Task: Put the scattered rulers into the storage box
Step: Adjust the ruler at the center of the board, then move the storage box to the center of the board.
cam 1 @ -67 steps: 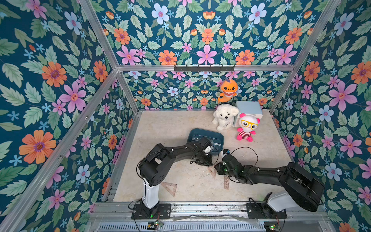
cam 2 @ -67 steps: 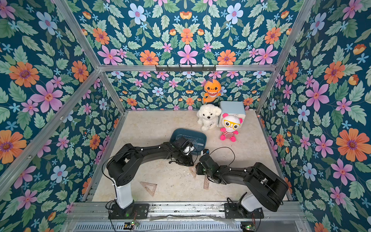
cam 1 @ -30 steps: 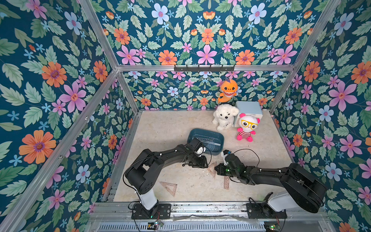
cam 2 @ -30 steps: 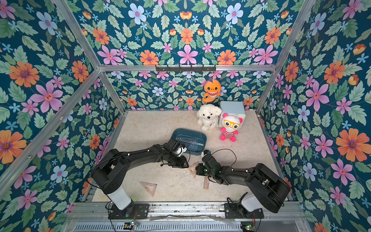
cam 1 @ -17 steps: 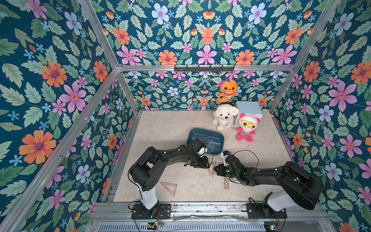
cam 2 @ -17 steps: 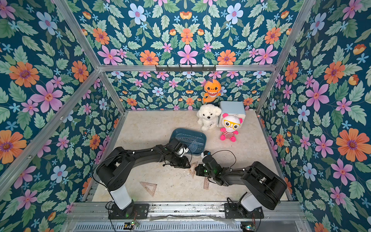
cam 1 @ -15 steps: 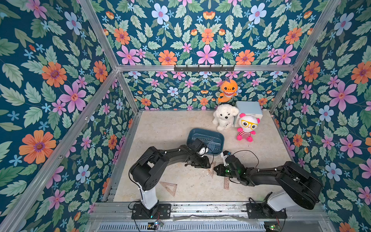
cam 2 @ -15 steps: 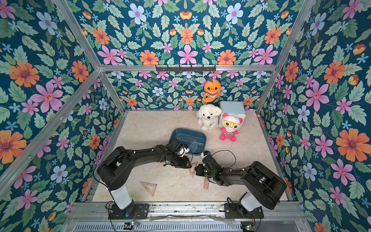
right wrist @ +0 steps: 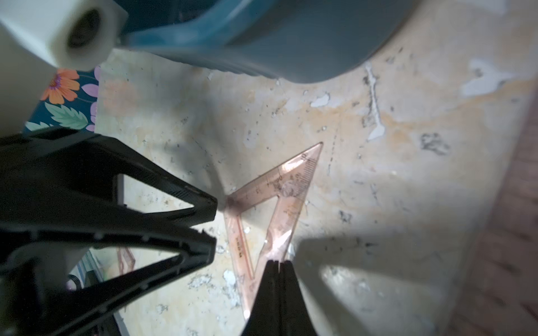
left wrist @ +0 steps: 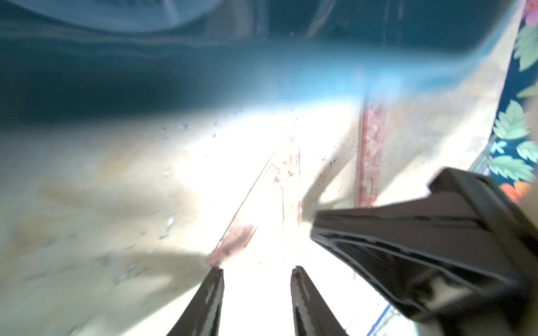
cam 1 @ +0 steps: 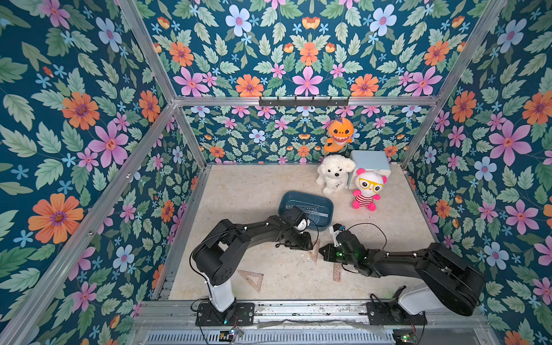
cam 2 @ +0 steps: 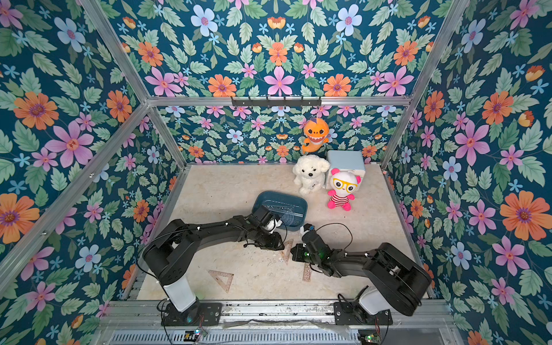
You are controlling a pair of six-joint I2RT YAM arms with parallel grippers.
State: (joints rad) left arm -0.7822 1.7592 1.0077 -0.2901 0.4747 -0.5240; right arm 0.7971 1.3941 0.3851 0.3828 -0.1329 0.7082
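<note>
Since two seconds back my left gripper (right wrist: pixel 214 222) has left the near rim of the storage box (cam 1: pixel 329 212) and dropped to the floor just in front of it. My right gripper (right wrist: pixel 279 263) has hardly shifted.

Farthest out from the box on its near side, and off toward my left arm's base, a loose set square (cam 1: pixel 252 279) lies flat and alone. A straight ruler (cam 1: pixel 337 272) lies flat closer in, still well short of the box, with one end tucked under my right arm.

Closer again, just in front of the box's near wall, the middle set square (right wrist: pixel 291 174) lies flat between my two grippers. My left fingers stand partly apart with nothing between them, and one fingertip (right wrist: pixel 210 203) touches a corner of that set square. My right fingers are pressed tight together, and their tip rests at the long edge of it. They grip nothing.

The box sits flat on the floor. Clear rulers (cam 1: pixel 309 207) already lie inside it, among them a half-round protractor (cam 2: pixel 288 218).

Beyond the box's far side stand a white plush dog (cam 1: pixel 334 176), a pink doll with yellow glasses (cam 1: pixel 367 188) and a pale blue cube (cam 1: pixel 372 158). An orange plush (cam 1: pixel 340 134) hangs on the wall behind them.
</note>
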